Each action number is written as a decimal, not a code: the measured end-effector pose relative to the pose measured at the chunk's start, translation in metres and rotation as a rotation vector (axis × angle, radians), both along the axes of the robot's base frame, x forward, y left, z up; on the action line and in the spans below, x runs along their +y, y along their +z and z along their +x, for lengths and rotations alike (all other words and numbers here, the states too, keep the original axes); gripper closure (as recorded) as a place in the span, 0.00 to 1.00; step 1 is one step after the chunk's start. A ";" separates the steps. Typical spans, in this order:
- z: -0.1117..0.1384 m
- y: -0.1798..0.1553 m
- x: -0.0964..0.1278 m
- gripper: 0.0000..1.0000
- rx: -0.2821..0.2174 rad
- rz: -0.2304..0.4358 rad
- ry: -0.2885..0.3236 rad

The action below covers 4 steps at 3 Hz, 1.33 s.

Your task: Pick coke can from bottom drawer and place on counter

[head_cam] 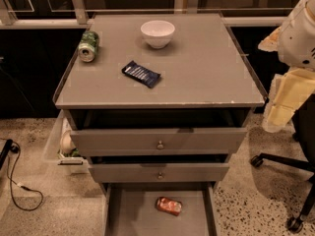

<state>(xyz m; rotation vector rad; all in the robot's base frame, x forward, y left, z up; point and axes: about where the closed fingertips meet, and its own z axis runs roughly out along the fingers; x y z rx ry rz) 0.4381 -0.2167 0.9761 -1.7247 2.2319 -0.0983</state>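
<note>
The coke can [169, 205], red-orange and dented, lies on its side in the pulled-out bottom drawer [130, 213], right of its middle. The counter [206, 68] is the wide grey top of the cabinet above it. My gripper [278, 114] hangs at the right edge of the view, beside the counter's right front corner and well above and to the right of the can. It holds nothing that I can see.
On the counter lie a green soda can [88, 45] at the left edge, a white bowl [157, 33] at the back and a dark blue packet [141, 73]. Two knobbed drawers [160, 142] stand slightly open. A chair base [288, 163] is at right, a cable [19, 186] at left.
</note>
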 end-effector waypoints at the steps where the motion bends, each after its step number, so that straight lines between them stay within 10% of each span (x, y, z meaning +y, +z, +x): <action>1: -0.002 0.000 -0.002 0.00 -0.012 0.002 0.002; 4: -0.037 -0.144 -0.006 0.00 0.004 0.067 0.142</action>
